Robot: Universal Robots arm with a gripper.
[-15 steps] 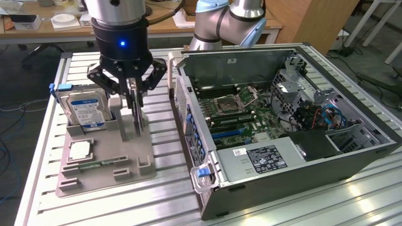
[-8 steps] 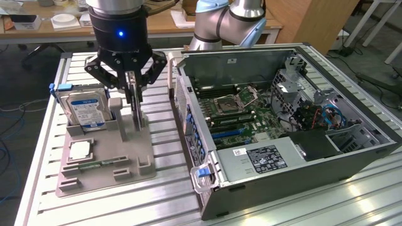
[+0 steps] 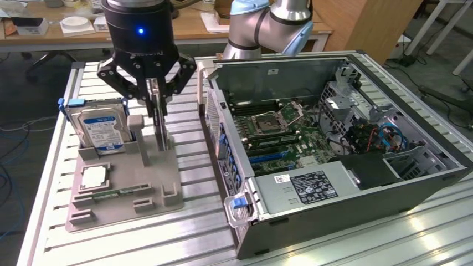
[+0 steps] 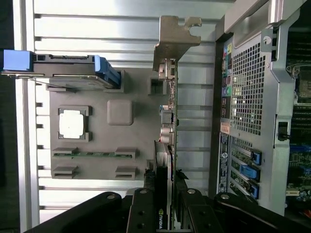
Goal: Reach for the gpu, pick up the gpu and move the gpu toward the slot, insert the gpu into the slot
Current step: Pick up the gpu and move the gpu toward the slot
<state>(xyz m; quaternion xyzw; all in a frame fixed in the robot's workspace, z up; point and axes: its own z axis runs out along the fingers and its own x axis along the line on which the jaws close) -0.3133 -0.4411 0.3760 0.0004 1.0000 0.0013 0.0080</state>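
The arm [image 3: 267, 25] is showing smooth silver-grey tube sections joined by pale blue caps. The gripper [image 3: 157, 104] is carrying a black cylindrical body with a small blue light [image 3: 140, 30] glowing on it, and its black links [image 4: 141, 213] are showing round silver pins.

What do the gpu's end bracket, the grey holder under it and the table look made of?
The gpu bracket: bare metal, silvery sheen. The holder: matte grey plastic, probably printed or moulded. The table: ribbed, brushed aluminium by its look, reflecting light.
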